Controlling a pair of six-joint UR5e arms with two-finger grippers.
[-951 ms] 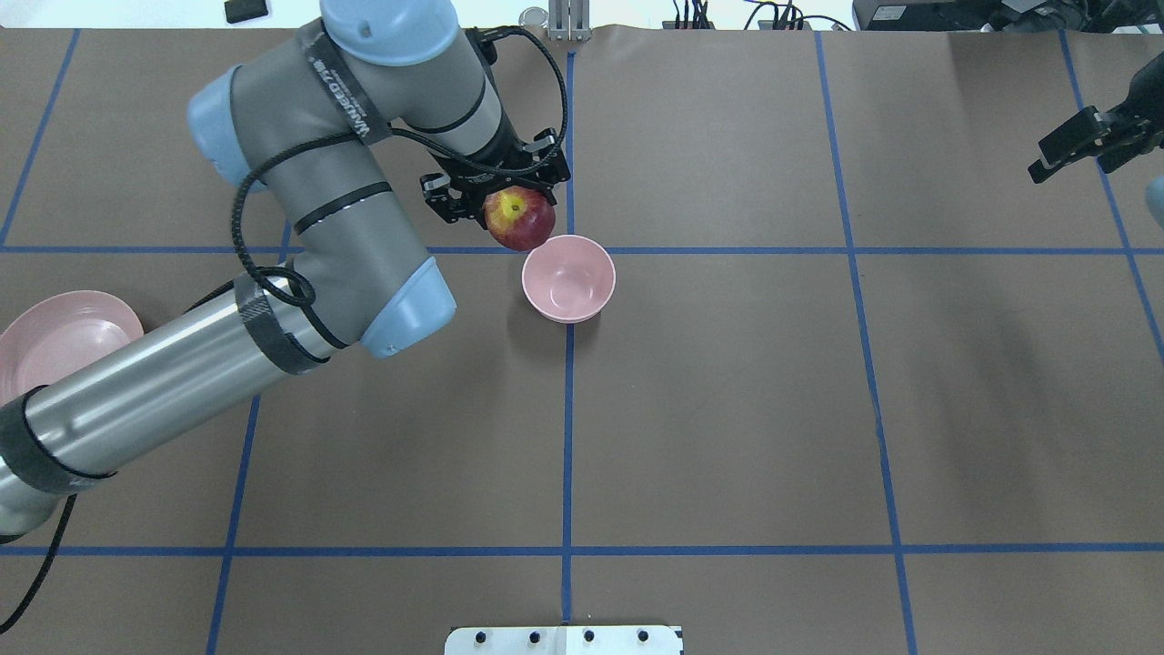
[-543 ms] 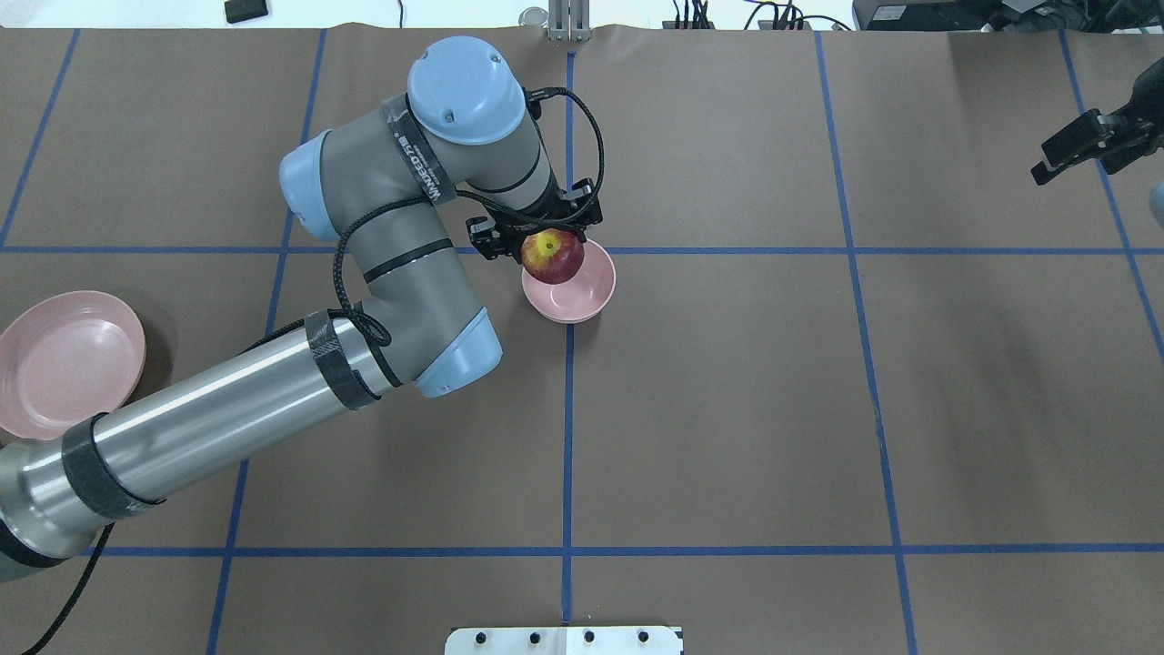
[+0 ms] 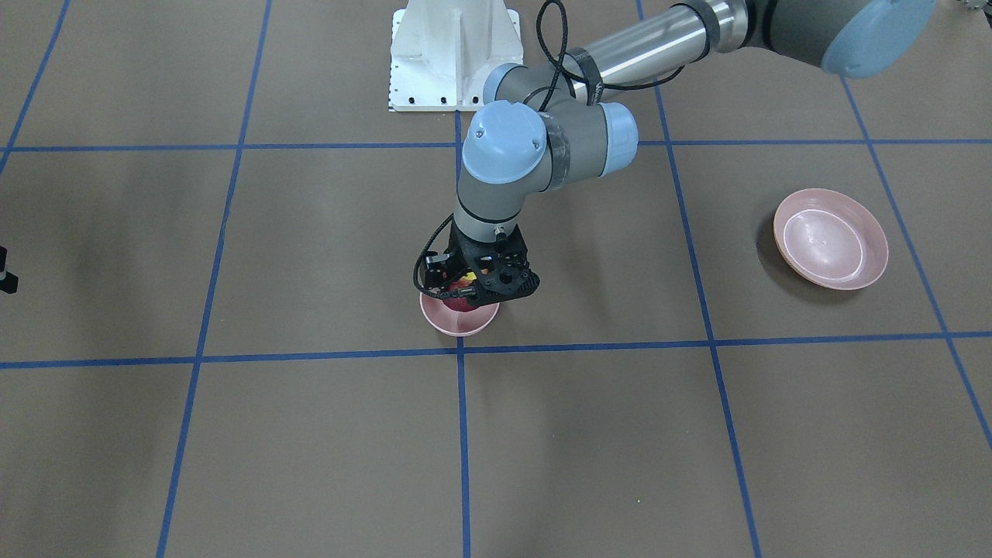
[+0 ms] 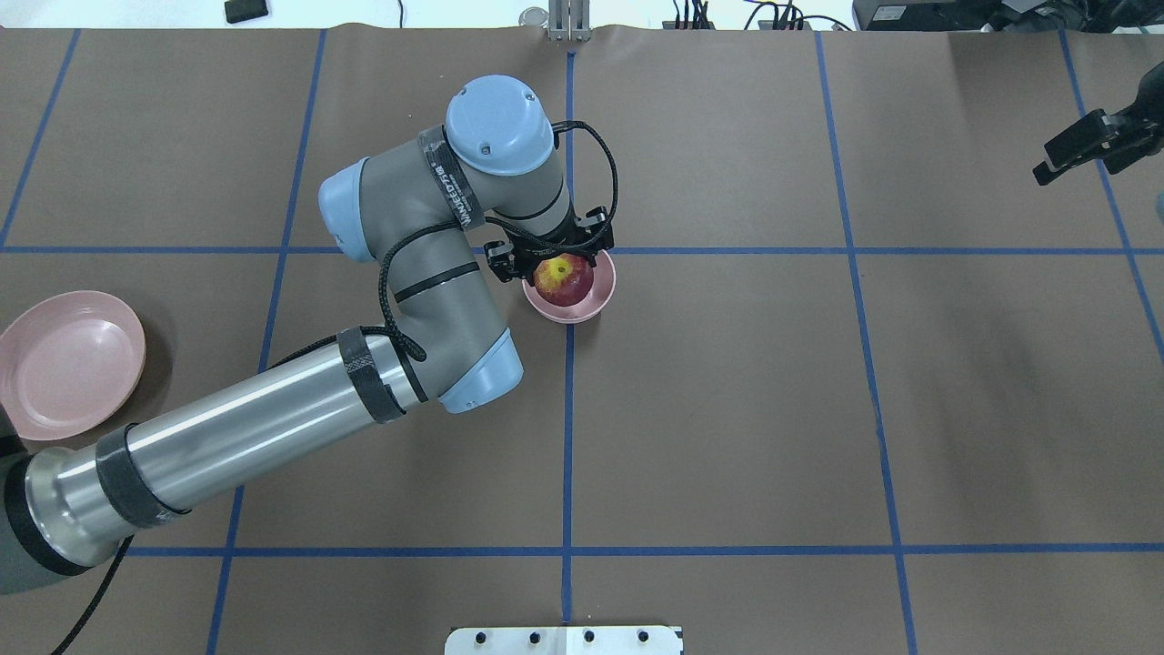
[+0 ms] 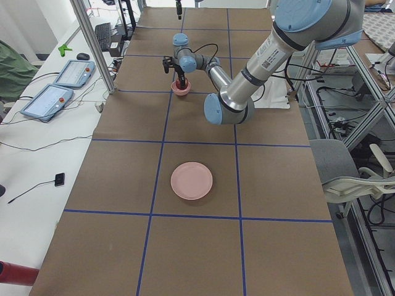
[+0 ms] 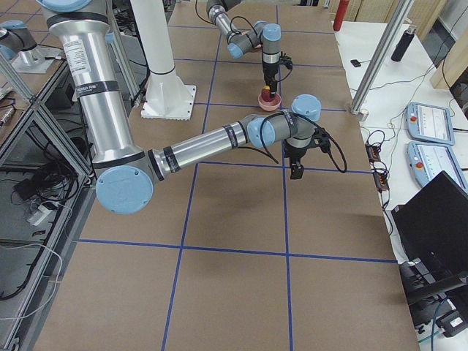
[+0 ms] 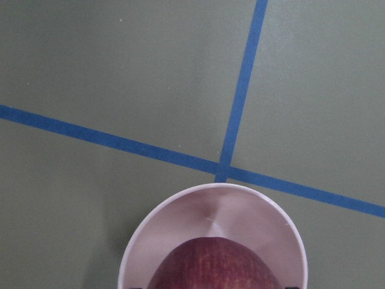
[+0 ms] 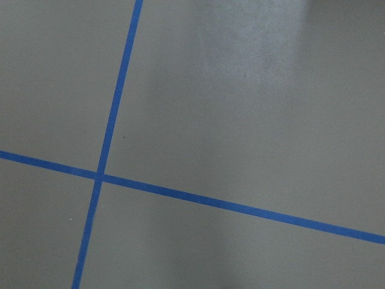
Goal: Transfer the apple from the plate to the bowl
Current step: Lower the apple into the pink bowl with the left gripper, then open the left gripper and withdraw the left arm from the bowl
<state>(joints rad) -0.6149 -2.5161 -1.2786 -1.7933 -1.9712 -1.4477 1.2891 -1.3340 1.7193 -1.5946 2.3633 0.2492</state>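
Observation:
My left gripper (image 4: 555,262) is shut on the dark red apple (image 4: 562,278), whose yellow-green stem patch faces up. It holds the apple in the mouth of the small deep pink bowl (image 4: 596,298), near the table's middle. I cannot tell whether the apple touches the bowl's bottom. The left wrist view shows the apple (image 7: 213,265) over the bowl (image 7: 240,208). In the front view the gripper (image 3: 477,283) hides most of the apple above the bowl (image 3: 457,325). The shallow pink plate (image 4: 68,364) lies bare at the far left. My right gripper (image 4: 1055,159) hovers at the far right; its jaws are unclear.
Brown paper with blue tape lines covers the table. The left arm's forearm (image 4: 255,428) stretches from the lower left toward the bowl. A white mounting base (image 4: 564,639) sits at the near edge. The right wrist view shows only paper and tape.
My left arm has carried the apple from behind and left of the bowl to above it, then lowered it into the bowl's mouth. The right gripper has barely moved.

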